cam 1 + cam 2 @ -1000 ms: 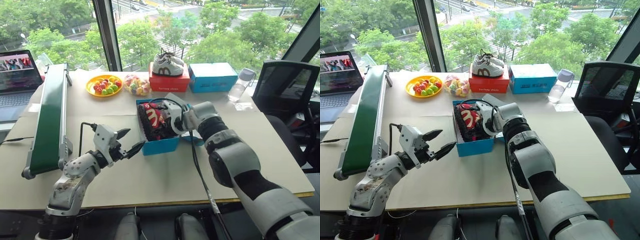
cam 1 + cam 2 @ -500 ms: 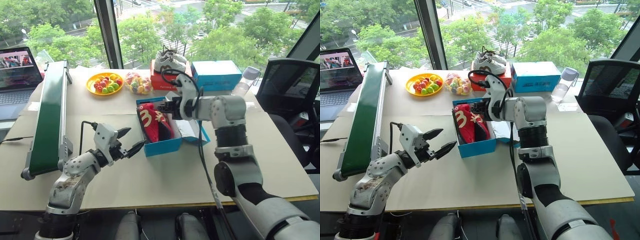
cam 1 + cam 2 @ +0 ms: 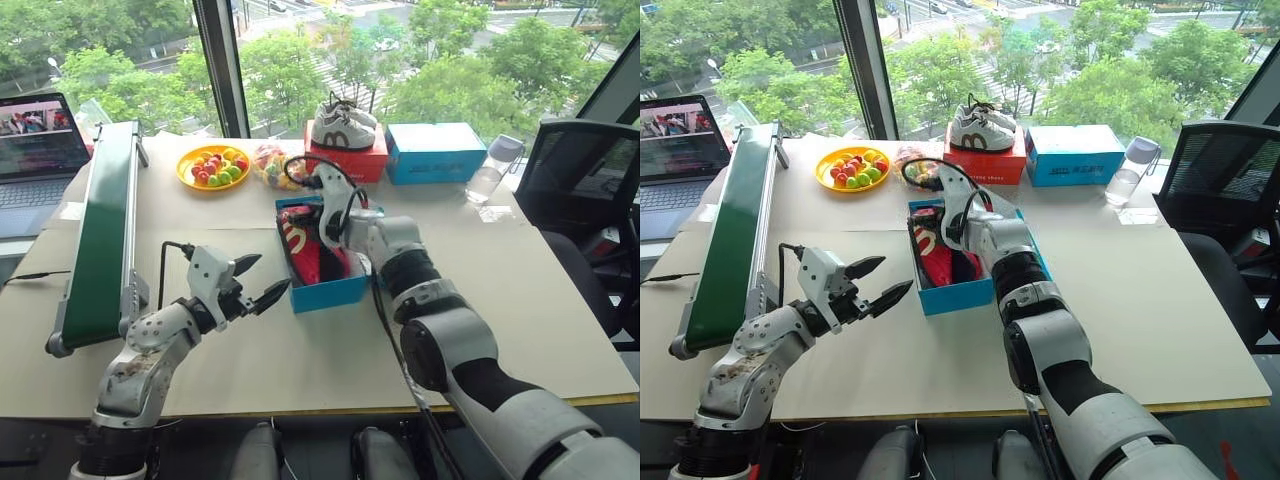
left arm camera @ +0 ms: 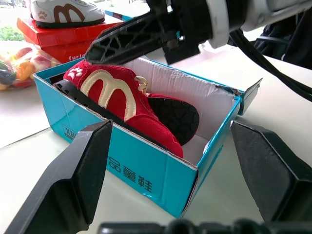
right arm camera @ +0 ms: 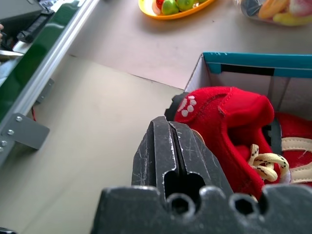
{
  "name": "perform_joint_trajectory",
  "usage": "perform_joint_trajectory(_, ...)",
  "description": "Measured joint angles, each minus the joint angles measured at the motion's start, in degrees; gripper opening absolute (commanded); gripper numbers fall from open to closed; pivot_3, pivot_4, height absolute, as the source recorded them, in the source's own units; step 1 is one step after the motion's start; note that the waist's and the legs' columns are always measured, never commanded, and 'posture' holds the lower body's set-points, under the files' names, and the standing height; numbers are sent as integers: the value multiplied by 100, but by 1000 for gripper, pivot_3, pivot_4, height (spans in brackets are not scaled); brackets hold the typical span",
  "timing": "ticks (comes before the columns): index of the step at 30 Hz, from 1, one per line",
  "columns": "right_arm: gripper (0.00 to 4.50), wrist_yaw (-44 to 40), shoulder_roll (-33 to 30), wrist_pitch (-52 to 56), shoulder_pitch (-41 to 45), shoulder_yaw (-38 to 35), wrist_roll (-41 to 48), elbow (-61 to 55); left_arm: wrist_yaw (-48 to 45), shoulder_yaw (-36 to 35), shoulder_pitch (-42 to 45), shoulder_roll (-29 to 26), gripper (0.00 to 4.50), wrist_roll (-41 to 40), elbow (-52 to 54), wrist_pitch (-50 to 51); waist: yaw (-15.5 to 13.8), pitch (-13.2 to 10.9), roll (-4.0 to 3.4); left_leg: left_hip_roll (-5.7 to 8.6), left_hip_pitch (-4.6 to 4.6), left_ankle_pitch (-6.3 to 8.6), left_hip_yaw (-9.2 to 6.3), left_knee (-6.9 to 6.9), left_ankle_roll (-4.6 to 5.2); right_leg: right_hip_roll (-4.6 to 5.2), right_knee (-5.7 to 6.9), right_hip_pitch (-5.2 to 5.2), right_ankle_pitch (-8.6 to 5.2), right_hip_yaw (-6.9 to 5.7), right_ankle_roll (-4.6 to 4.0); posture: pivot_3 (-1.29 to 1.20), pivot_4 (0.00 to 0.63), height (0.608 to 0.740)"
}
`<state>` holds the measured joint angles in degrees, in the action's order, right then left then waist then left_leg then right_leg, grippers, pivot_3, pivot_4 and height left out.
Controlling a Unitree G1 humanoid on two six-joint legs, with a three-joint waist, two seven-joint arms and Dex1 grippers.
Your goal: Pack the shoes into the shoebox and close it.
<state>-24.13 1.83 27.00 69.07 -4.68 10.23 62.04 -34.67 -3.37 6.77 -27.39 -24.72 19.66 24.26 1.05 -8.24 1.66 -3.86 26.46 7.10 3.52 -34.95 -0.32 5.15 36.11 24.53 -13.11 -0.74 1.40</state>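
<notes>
Both red shoes lie in the open blue shoebox, my right claw above them.

My right claw (image 5: 175, 146) is pressed fully closed and holds nothing; it hangs over the red shoes (image 4: 127, 105), which lie on their sides inside the shoebox (image 3: 335, 292). I think it does not touch them, but the view is not clear. My left claw (image 3: 262, 282) stays wide open and empty, just beside the box front.

second red shoe (image 4: 171, 114) mostly hidden behind the first, shoebox (image 4: 126, 165) lid seemingly behind right arm; laptop (image 3: 35, 150) cropped
</notes>
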Motion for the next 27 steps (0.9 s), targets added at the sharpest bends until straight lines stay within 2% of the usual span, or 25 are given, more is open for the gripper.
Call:
perform_joint_trajectory(10,17,-64,84,-785,-47,16,-201,783,40,-3,-2,-2,4108,-15,111,114,-5,1,0,-1,-29,6,-1,1,-9,2,-1,-26,-1,-1,-2,0,150,735)
perform_joint_trajectory(12,17,-91,82,-791,-42,-145,-112,827,40,-2,-13,3,4108,-14,149,114,-8,1,0,-1,-29,24,-2,0,-38,1,0,-27,-1,-1,-2,0,150,735)
perform_joint_trajectory(15,17,-405,-38,-438,2,-507,252,757,30,3,-60,8,4108,-14,211,114,-10,0,0,-1,-27,19,-2,0,-30,1,0,-25,-1,-1,-1,0,150,735)
perform_joint_trajectory(17,17,-877,-300,448,-10,-686,700,49,18,5,-126,6,4108,-13,212,110,-12,-11,-4,-1,-13,1,-2,0,-2,1,0,-14,0,0,-1,0,150,735)
perform_joint_trajectory(20,17,-1166,-730,2026,-278,-976,1643,-1936,-11,14,-170,5,4108,-13,213,99,-50,-15,-6,-1,-7,1,-7,5,-1,4,-1,-13,-2,-5,-1,0,150,735)
perform_joint_trajectory(22,17,-1139,-1225,3431,-769,-1376,2600,-3834,-45,-14,-182,-9,4108,-12,189,83,-123,-15,-6,1,-7,4,-9,6,-5,11,-5,-19,-10,-13,2,0,150,735)
perform_joint_trajectory(24,17,-953,-1466,4225,-1127,-1779,3142,-4792,-72,-57,-193,-40,4108,-11,159,67,-134,-14,-4,1,-8,8,-3,5,-9,10,-8,-18,-11,-8,2,0,150,735)
perform_joint_trajectory(27,17,-731,-2056,5240,-2342,-1912,3603,-6088,-163,-88,-122,-72,4108,-7,-19,-27,-143,-13,-4,-1,-13,8,-1,5,-9,10,-8,-18,-15,-8,-6,0,150,735)
